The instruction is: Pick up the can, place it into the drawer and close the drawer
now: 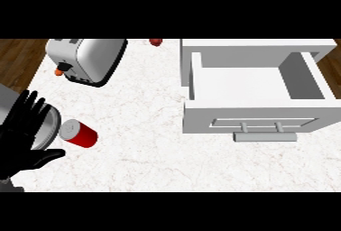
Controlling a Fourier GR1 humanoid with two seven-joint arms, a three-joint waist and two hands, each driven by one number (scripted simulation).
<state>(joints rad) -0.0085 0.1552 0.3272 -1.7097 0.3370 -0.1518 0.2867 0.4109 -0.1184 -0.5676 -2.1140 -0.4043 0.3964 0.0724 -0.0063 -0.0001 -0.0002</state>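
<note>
A red can with a silver top stands upright on the white marbled counter, at the left. My left hand shows at the left edge, open, fingers straight and pointing up, just left of the can and not touching it. A white drawer stands pulled open at the right, its inside bare, with a grey bar handle on its front. My right hand is out of view.
A silver toaster lies at the back left of the counter. A small red object sits at the back edge. A grey round rim shows behind my left hand. Dark wood floor borders the counter.
</note>
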